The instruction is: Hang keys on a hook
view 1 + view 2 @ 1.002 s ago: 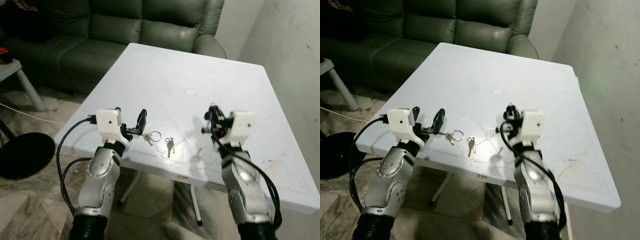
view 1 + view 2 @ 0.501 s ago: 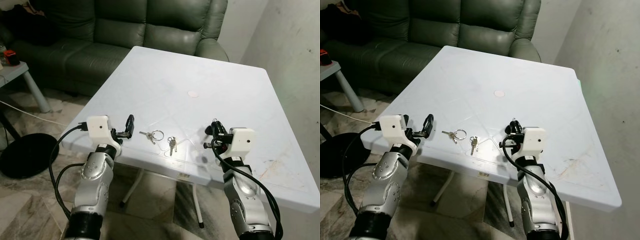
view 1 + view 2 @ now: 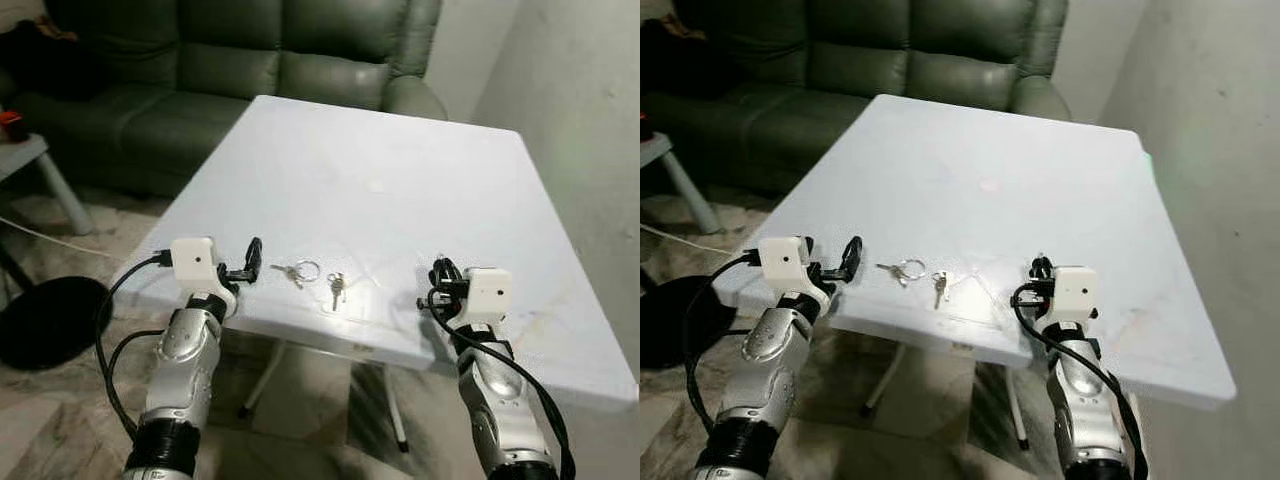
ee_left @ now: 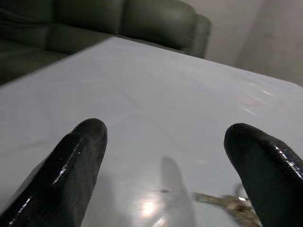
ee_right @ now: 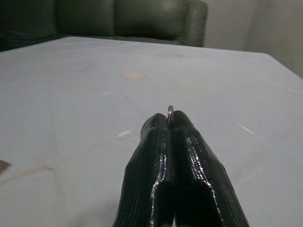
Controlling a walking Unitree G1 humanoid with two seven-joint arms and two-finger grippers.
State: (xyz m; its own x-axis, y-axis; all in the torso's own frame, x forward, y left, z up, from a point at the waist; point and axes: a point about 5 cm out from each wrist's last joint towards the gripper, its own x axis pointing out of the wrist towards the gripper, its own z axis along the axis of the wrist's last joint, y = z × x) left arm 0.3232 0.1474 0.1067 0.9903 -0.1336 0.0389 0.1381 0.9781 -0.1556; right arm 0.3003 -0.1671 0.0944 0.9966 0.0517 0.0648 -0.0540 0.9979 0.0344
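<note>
Both arms have drawn back toward the bench's (image 3: 400,170) near edge. Left gripper (image 3: 248,270), fingers apart, sits at the near left corner, beside the keys (image 3: 310,278) lying near that edge. Right gripper (image 5: 169,124), fingers together, pinches a thin metal ring (image 5: 170,111).

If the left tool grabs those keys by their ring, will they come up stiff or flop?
Probably floppy: the keys lie splayed beside their ring, so they'd likely dangle and swing. Flat on the smooth table, they may skid if the open left tool nudges them. They look small and light. The right tool is shut on a thin hoop.
</note>
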